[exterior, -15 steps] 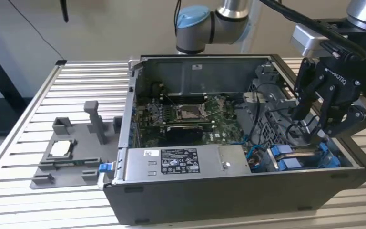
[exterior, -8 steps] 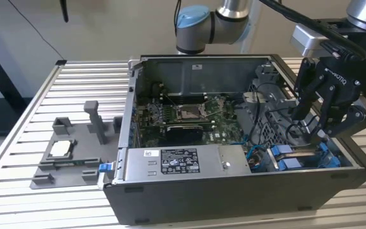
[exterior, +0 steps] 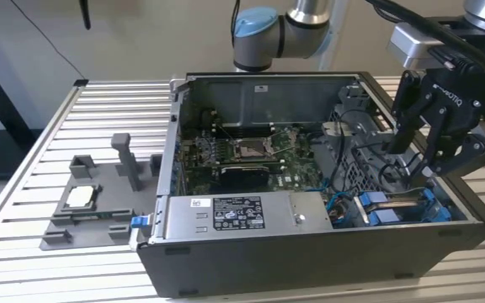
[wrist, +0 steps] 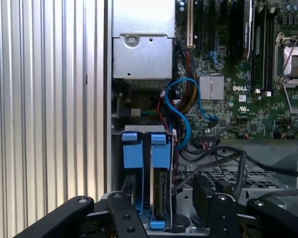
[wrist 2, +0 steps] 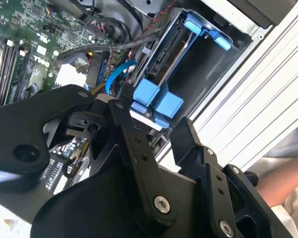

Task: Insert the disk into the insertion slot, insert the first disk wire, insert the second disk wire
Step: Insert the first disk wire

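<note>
Jaws stand spread, nothing pinched betw. them: in the second wrist view the gripper [wrist 2: 151, 116] shows two black fingers [wrist 2: 185, 138] with a clear gap. It hangs over the drive cage [wrist 2: 203, 79], at the exterior view's right end of the computer case [exterior: 310, 259], tips just above the blue tabs.

The disk [wrist: 161, 191] sits on edge in that cage, clipped in its blue carrier. It looks to us pushed home in the slot, tabs facing the gripper. A blue cable [wrist: 181, 111] loops from the motherboard [wrist: 248, 94] down beside the carrier; whether its end is plugged into the disk we can't tell.

Handling, as we judge it: stiff metal body, fairly heavy, smooth sides, delicate inside, so no knocks. The plastic carrier prob. flexes a bit. Best hold is across the carrier's blue tabs or side rails, not the label face or connector edge.

Further out: grey power-supply box [exterior: 225, 214] at the case's near side, all on a slatted table [exterior: 23, 189].
</note>
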Action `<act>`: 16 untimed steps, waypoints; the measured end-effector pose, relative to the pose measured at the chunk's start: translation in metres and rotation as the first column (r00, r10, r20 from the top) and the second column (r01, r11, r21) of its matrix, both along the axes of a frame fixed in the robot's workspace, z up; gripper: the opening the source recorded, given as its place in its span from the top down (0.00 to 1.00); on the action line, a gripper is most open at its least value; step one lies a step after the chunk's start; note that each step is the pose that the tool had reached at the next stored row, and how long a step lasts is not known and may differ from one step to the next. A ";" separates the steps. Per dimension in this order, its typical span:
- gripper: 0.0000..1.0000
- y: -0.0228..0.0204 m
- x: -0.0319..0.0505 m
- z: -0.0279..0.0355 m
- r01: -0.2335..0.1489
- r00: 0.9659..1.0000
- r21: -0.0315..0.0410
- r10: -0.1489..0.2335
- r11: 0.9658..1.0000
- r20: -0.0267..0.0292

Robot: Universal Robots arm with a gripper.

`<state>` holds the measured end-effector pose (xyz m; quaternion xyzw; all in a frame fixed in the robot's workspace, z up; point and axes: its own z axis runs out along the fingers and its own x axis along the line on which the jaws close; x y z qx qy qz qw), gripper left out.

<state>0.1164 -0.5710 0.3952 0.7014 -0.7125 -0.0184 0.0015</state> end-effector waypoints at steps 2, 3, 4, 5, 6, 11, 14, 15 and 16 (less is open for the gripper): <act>0.42 0.0000 0.0000 0.0031 0.000 1.000 0.005 0.000 1.000 0.001; 0.42 0.0000 0.0000 0.0040 0.000 1.000 0.010 0.000 1.000 0.001; 0.42 0.0002 0.0000 0.0044 0.000 1.000 0.018 0.000 1.000 0.003; 0.42 0.0004 -0.0001 0.0045 0.000 1.000 0.027 0.000 1.000 0.006; 0.42 0.0008 -0.0001 0.0045 0.000 1.000 0.038 0.000 0.999 0.009; 0.42 0.0031 0.0000 0.0051 -0.001 1.000 0.075 -0.001 0.997 0.022; 0.42 0.0108 0.0000 0.0047 -0.001 1.000 0.075 -0.001 0.997 0.023; 0.42 0.0138 0.0000 0.0044 -0.001 1.000 0.076 0.000 0.997 0.023; 0.42 0.0166 0.0000 0.0043 -0.001 1.000 0.075 0.000 0.997 0.024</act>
